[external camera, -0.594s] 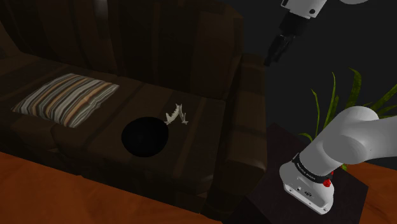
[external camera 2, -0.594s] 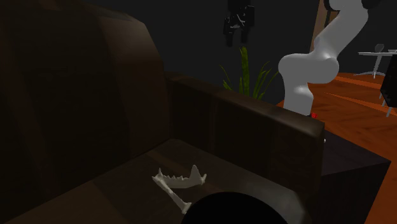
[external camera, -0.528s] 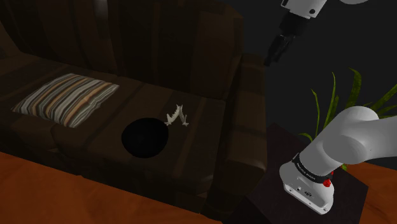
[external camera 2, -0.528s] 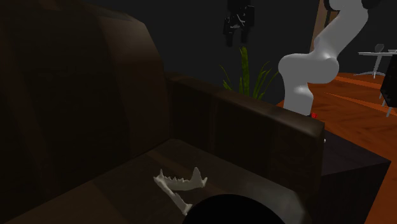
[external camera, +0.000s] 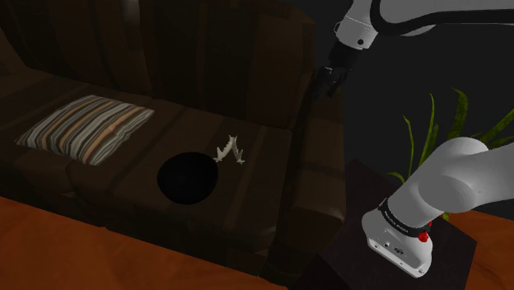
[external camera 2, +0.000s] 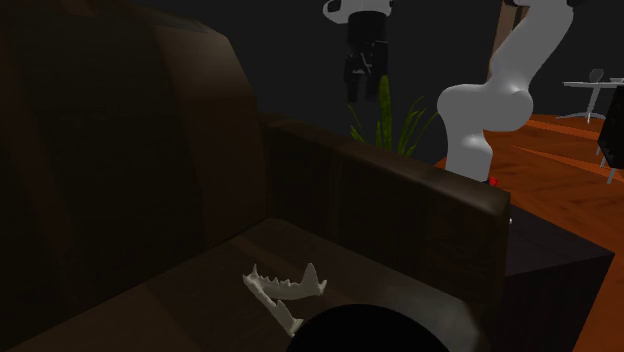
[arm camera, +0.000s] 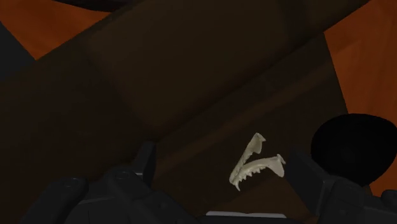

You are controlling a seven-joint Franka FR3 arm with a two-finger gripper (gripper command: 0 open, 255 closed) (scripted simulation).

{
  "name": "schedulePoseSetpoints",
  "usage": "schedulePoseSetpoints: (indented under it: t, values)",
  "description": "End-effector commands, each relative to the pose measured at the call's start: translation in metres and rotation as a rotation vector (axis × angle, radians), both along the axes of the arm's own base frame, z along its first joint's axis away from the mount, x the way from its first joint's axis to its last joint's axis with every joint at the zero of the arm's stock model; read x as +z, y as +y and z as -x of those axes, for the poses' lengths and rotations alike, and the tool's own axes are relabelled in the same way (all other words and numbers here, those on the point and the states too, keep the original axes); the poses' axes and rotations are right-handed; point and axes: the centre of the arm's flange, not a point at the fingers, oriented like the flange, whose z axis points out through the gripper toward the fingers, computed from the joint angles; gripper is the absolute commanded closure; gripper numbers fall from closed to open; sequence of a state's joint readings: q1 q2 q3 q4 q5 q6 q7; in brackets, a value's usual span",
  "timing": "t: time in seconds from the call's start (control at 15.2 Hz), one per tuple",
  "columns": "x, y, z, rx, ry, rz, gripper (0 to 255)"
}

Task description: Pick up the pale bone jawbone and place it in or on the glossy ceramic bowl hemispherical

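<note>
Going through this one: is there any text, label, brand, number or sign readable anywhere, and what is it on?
No text can be read here.
Dark ring on the white arm just above the stand: a row of tiny pale marks, too small to read.
Pale jawbone, black bowl, striped cushion, dark sofa, black hand: no lettering or signs visible.

jawbone (external camera: pixel 229 152) just beside black bowl (external camera: pixel 189 177) | fingers (external camera: pixel 329 84) above sofa arm (external camera: pixel 326 144)

Jawbone (external camera: pixel 229 152) just beside bowl (external camera: pixel 169 169), on sofa seat (external camera: pixel 257 183)
</note>
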State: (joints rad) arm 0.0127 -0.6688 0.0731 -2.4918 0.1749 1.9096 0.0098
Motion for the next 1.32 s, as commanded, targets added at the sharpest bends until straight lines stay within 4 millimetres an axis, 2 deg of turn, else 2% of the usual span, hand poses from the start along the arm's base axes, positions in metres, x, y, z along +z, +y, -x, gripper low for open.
schedulePoseSetpoints:
  t: [0.0,0.66,1.25]
  values:
    - [-0.02,0.014,-0.013,-0.031,-0.002,-0.002,0]
    - [-0.111,0.079,-0.083,-0.174,-0.002,-0.008,0]
    - [-0.192,0.128,-0.152,-0.303,-0.002,-0.013,0]
